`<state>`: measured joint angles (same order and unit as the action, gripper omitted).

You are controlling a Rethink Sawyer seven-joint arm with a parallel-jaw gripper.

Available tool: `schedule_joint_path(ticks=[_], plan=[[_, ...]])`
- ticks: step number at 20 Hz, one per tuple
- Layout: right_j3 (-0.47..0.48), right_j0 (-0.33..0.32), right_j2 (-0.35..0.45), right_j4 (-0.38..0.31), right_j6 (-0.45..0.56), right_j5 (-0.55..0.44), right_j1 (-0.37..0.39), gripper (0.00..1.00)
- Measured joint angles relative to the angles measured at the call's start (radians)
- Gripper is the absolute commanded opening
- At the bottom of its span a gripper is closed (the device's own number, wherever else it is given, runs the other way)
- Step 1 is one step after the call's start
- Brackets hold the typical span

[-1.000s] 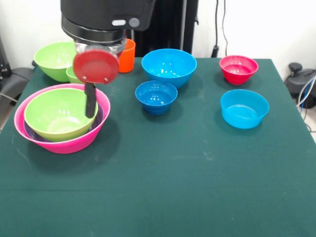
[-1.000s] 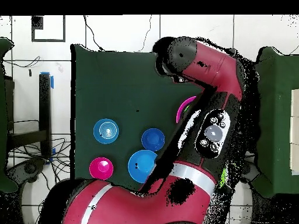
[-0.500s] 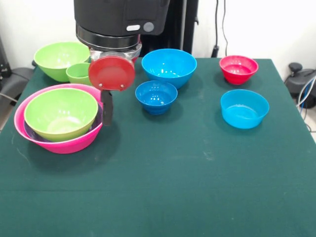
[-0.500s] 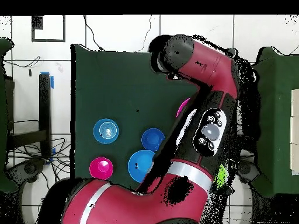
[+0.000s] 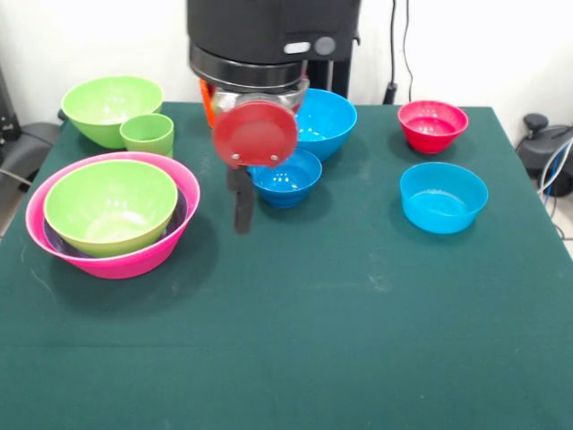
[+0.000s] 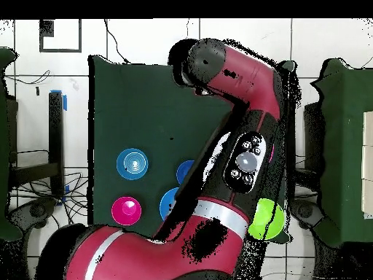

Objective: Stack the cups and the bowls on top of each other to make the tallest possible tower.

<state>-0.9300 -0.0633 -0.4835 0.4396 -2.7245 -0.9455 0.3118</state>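
The red and black arm (image 6: 240, 109) covers the nested pink bowl stack overhead. In front, it hides most of the orange plastic cup (image 5: 206, 100) and part of the large blue plastic bowl (image 5: 327, 118).

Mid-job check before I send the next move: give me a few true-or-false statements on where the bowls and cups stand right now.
1. A lime green bowl sits nested inside the pink bowl. True.
2. The red bowl is stacked inside the light blue bowl. False: they stand apart on the table.
3. The light green cup stands on the table beside the other lime green bowl. True.
4. The gripper holds a blue bowl. False: nothing shows in it.
5. The pink bowl is upside down. False: it stands open side up.
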Motion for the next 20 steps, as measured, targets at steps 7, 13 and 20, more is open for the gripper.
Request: schedule_joint_path(ticks=[7, 13, 20], plan=[[0.058, 0.038, -0.025, 0.049, -0.094, -0.060, -0.047, 1.00], [0.098, 0.053, -0.027, 0.087, -0.182, -0.086, -0.080, 1.00], [0.130, 0.064, -0.028, 0.120, -0.245, -0.123, -0.108, 1.00]])
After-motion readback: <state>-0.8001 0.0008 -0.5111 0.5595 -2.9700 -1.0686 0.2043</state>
